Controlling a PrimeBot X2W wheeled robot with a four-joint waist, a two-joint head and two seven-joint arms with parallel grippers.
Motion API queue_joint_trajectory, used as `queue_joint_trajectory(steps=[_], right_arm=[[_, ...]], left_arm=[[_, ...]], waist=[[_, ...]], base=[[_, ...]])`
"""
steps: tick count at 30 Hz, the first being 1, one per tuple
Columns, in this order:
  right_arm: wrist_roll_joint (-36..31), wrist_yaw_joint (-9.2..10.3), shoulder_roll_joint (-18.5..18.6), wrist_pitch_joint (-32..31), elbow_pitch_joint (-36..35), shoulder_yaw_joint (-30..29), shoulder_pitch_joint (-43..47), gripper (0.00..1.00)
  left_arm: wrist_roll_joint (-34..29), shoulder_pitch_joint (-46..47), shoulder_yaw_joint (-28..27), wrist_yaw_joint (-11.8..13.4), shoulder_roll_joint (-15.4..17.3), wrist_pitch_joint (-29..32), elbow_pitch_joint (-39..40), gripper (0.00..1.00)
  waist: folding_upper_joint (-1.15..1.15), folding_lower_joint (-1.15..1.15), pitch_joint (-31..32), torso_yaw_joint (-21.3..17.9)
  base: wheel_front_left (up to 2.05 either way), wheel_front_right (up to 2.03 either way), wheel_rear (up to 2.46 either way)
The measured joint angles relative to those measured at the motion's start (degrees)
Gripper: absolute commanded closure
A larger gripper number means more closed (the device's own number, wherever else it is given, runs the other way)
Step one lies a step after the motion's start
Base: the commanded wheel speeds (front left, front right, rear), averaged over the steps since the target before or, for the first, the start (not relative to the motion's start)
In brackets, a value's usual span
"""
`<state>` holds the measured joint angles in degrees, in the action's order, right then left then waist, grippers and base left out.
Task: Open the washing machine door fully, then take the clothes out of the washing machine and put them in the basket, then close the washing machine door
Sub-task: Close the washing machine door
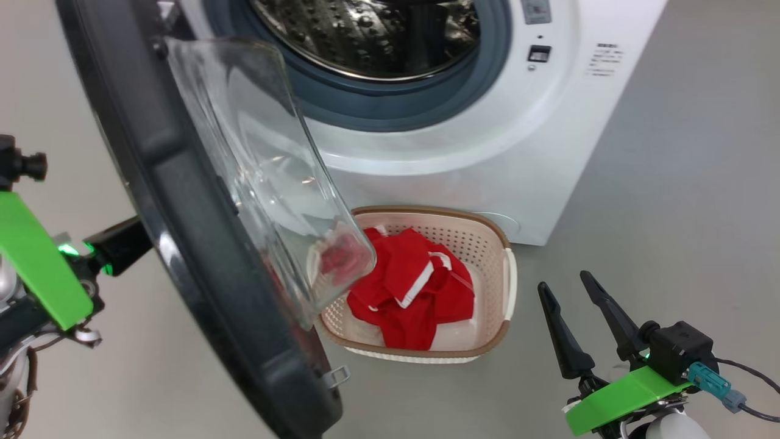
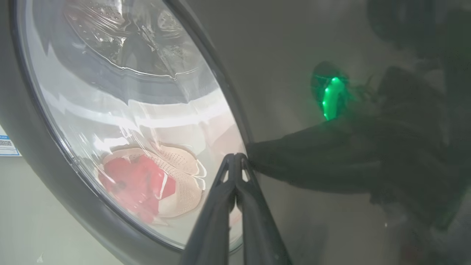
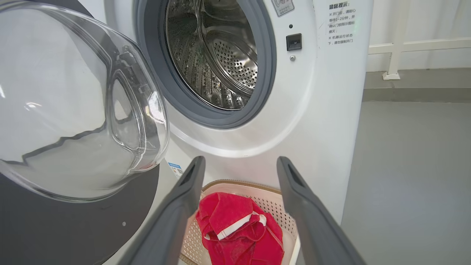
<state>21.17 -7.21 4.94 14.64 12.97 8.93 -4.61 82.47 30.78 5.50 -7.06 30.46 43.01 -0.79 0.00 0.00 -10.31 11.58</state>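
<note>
Closing looks to be the step in hand, since the clothes are lying heaped in the basket on the floor just in front of the washing machine, and the steel drum is showing no fabric in the part that can be seen. The washing machine door is hanging wide open on the robot's left, its glass bowl bulging out above the basket's left side. The left gripper is reaching in behind the door with its fingers pressed together, the tips sitting at the outer face right where the black frame is meeting the window. Glare is making it hard to say whether they are touching frame or glass. The right gripper is hovering above the floor to the right of the basket, fingers spread wide and holding nothing. That door is likely going to handle as a stiff, fairly heavy slab swinging on its hinge, so a steady push is probably suiting it better than a pinch. Its glossy frame is looking slippery, so closed tips may be sliding sideways under load. Pressing on the frame far from the hinge, not on the glass, is seeming the safer choice. The bowl should be passing over the basket rim, though that clearance is worth watching.
</note>
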Motion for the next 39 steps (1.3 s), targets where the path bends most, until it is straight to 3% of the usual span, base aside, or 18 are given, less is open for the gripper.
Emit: queue_joint_trajectory(steps=[23, 39], right_arm=[[0.0, 0.00, -1.4, 0.0, -0.9, -0.8, -0.6, 0.00], [0.6, 0.00, -1.9, 0.0, -1.7, -0.8, -3.7, 0.00]], left_arm=[[-2.9, 9.1, 8.8, 0.0, -3.5, -14.7, -0.4, 1.00], [-3.3, 18.7, 12.0, 0.0, -3.8, -23.5, -9.6, 1.00]], waist=[[0.00, 0.00, -2.6, -6.3], [0.00, 0.00, -6.5, -13.1]], base=[[0.00, 0.00, 0.00], [0.00, 0.00, 0.00]])
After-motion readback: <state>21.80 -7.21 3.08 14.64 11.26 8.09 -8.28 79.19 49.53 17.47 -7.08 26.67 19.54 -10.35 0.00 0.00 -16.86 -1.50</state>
